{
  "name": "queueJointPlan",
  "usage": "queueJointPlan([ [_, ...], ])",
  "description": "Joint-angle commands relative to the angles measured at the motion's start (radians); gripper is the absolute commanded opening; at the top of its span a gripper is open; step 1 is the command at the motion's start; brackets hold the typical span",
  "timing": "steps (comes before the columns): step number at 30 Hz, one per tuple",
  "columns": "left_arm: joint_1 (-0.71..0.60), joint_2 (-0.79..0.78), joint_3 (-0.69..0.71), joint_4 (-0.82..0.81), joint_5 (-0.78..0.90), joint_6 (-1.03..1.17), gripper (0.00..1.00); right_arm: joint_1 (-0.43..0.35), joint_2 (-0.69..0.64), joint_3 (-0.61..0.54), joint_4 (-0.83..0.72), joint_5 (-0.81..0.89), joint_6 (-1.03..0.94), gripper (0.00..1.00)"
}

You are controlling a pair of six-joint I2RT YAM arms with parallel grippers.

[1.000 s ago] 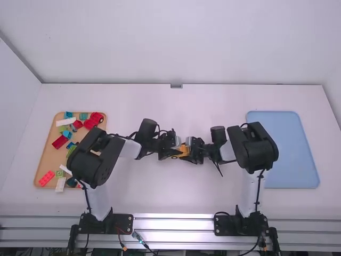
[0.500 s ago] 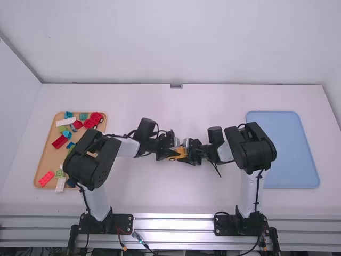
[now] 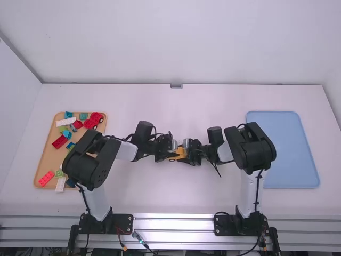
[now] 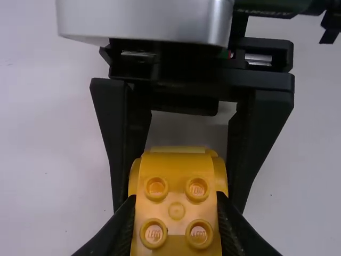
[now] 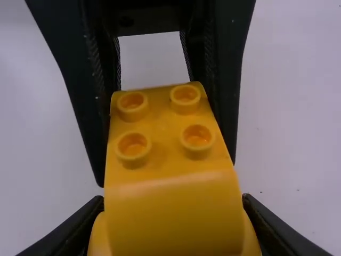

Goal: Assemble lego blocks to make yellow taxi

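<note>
Left claw [image 3: 172, 156], right claw [image 3: 187, 154] clamp yellow car [image 3: 181, 155] between wooden tray [image 3: 48, 158], blue tray [image 3: 290, 152], well in from table [image 3: 170, 194] edges.

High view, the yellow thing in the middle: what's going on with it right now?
The left gripper and the right gripper are both closed on the yellow car piece, one at each end, over the middle of the table. Studs on it are bare, so it may be mid-assembly or a handover; I can't tell which. Other blocks lie in the wooden tray by the left arm; the blue tray is by the right arm.
</note>
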Motion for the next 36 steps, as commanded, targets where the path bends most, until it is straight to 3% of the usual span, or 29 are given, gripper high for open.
queueJointPlan([
  [1,-0.001,0.077,-0.049,-0.113,-0.247,-0.067,0.02,-0.005,0.019,0.008,-0.001,0.005,0.006,0.5],
  [9,0.0,0.114,0.021,-0.219,-0.248,-0.026,0.01,-0.007,0.019,0.008,-0.001,-0.002,0.006,0.5],
  [12,-0.001,0.114,-0.004,-0.2,-0.248,0.051,0.01,-0.008,0.019,0.008,0.0,0.002,0.006,0.5],
  [24,0.0,0.102,-0.044,-0.077,-0.185,-0.006,0.02,-0.006,0.019,0.008,0.0,0.002,0.006,0.5],
  [31,0.0,0.101,-0.014,-0.089,-0.167,-0.007,0.15,0.0,0.019,0.01,0.0,0.001,0.006,0.51],
  [32,0.0,0.101,-0.012,-0.088,-0.166,-0.008,0.22,-0.002,0.019,0.011,0.0,0.002,0.006,0.5],
  [36,0.0,0.101,0.0,-0.085,-0.134,-0.012,0.23,0.001,0.019,0.009,0.0,0.002,0.006,0.5],
])
